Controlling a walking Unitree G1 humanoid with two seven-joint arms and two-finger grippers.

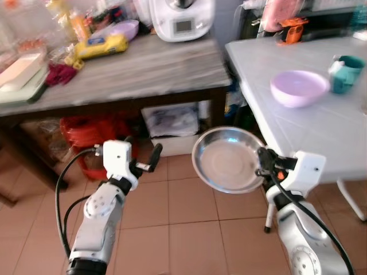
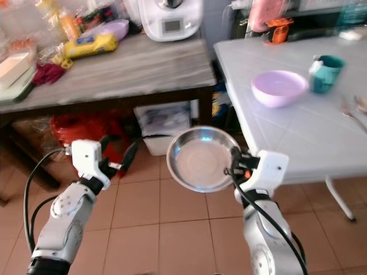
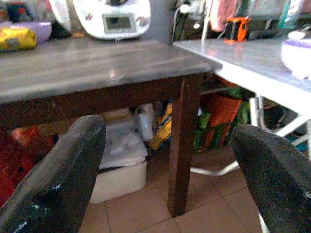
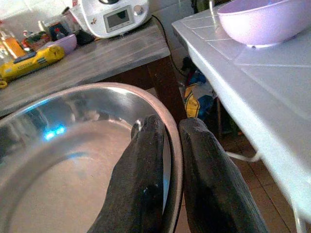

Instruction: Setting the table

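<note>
right hand (image 4: 170, 160) pinched on the steel bowl (image 1: 228, 159) rim; left hand (image 3: 165, 170) spread wide, empty

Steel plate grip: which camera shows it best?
Right wrist view: the right gripper pinches the steel plate rim, one finger on each side. Both eye views show the whole plate held over the floor; the left wrist view looks at the tables.

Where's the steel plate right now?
The steel plate is held by its rim in the right gripper, above the tiled floor just left of the white table with the purple bowl.
</note>
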